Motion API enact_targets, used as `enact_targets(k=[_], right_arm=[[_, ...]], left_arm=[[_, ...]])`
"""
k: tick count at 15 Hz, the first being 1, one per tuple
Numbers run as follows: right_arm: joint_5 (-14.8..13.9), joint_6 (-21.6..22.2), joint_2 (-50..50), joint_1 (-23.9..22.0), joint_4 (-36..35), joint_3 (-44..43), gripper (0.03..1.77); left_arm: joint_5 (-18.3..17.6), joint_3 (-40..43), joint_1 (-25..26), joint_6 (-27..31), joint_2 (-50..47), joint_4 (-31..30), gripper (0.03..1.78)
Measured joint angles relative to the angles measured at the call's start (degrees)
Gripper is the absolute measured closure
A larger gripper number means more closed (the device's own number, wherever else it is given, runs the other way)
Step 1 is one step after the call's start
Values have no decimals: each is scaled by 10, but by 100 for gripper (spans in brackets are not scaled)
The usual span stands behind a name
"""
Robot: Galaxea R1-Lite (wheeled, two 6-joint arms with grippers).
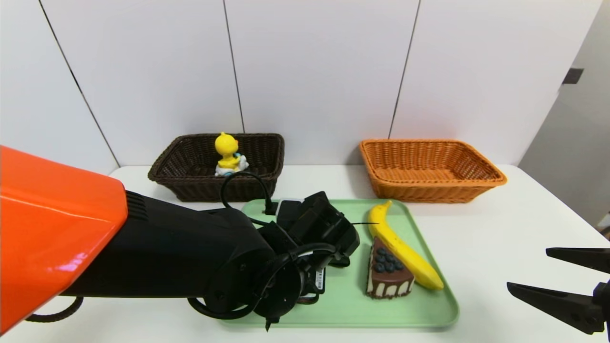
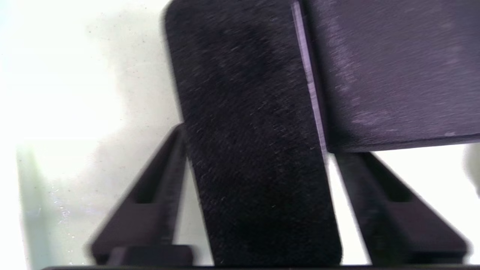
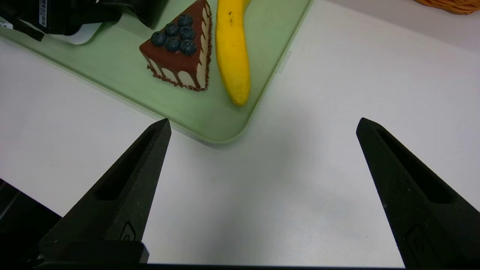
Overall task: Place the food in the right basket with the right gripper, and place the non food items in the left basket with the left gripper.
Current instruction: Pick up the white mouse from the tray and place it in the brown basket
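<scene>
Duck toy (image 1: 227,155) sits in the dark brown basket (image 1: 228,194), left of the green tray (image 1: 343,309), where my black left arm (image 1: 176,247) covers much of the tray and part of a white-rimmed device (image 1: 289,205). Low over the tray, my left gripper (image 2: 258,139) is at the flat black case (image 2: 247,90), beside a cut-off dark slab, but I cannot tell whether it grips; rightward lie the cake wedge (image 1: 388,278) and banana (image 1: 405,250), the orange basket (image 1: 429,193) behind, and my right gripper (image 1: 528,268), wide open, holding nothing, beside the tray.
</scene>
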Motion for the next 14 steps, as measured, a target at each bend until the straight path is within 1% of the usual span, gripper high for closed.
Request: enact_targets(k=[1, 2, 8, 12, 14], right_arm=[[0, 0, 0, 0, 0, 0, 9], [0, 0, 0, 0, 0, 0, 9], [0, -1, -2, 0, 0, 0, 9], [0, 0, -7, 0, 0, 6, 9], [0, 1, -9, 0, 0, 7, 9]], left_arm=[[0, 0, 0, 0, 0, 0, 76], [0, 0, 0, 0, 0, 1, 81], [1, 2, 0, -1, -2, 3, 83], [31, 4, 7, 2, -24, 27, 84], [33, 4, 15, 3, -43, 42, 84]])
